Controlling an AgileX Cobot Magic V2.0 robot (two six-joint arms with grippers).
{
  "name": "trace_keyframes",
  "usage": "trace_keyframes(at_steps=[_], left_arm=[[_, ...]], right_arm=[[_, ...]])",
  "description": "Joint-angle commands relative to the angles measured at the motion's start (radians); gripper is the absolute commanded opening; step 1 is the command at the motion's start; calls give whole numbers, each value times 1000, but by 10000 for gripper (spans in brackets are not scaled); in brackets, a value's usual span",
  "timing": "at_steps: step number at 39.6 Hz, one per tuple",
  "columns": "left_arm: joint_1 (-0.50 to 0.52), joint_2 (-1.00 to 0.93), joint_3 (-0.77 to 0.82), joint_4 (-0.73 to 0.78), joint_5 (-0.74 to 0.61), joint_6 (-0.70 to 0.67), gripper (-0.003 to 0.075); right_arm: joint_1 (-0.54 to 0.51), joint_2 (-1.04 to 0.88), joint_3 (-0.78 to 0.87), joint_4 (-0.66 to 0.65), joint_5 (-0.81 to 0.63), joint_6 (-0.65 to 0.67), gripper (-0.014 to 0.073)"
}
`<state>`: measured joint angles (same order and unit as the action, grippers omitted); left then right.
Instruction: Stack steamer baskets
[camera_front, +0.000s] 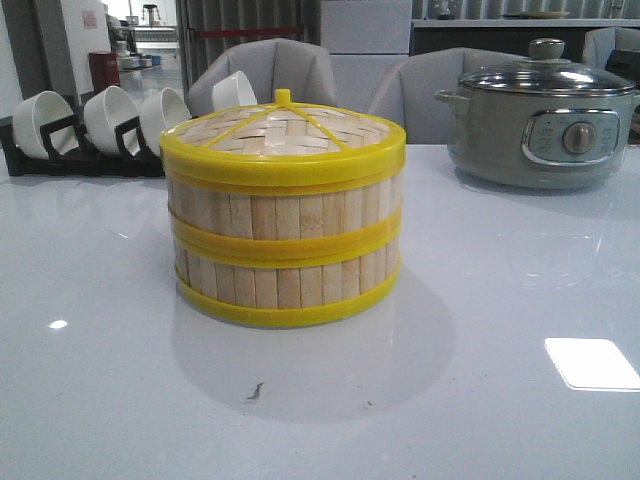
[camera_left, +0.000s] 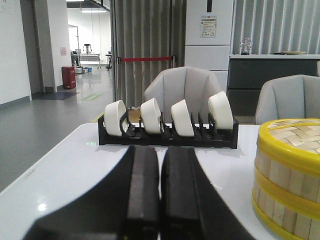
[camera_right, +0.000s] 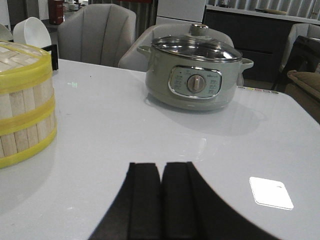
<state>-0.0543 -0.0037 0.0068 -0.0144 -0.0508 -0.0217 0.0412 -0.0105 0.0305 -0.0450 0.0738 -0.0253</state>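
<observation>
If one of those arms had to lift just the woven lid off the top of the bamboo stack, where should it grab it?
Probably by the small yellow knob at the centre of the lid, coming straight down from above. The lid is wide and flat, and its rim sits flush on the upper steamer basket, so it looks too broad to span. The knob is the only narrow raised part. Both tools, left and right, would first have to open.
</observation>
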Motion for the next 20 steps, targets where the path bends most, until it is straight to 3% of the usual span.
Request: trace_keyframes(at_steps=[1, 20], left_arm=[[2, -12, 0, -9, -90, 0, 94], [2, -12, 0, -9, -90, 0, 94]], right_arm=[[-4, -21, -16, 11, -83, -21, 35], [-4, -21, -16, 11, -89, -20, 35]])
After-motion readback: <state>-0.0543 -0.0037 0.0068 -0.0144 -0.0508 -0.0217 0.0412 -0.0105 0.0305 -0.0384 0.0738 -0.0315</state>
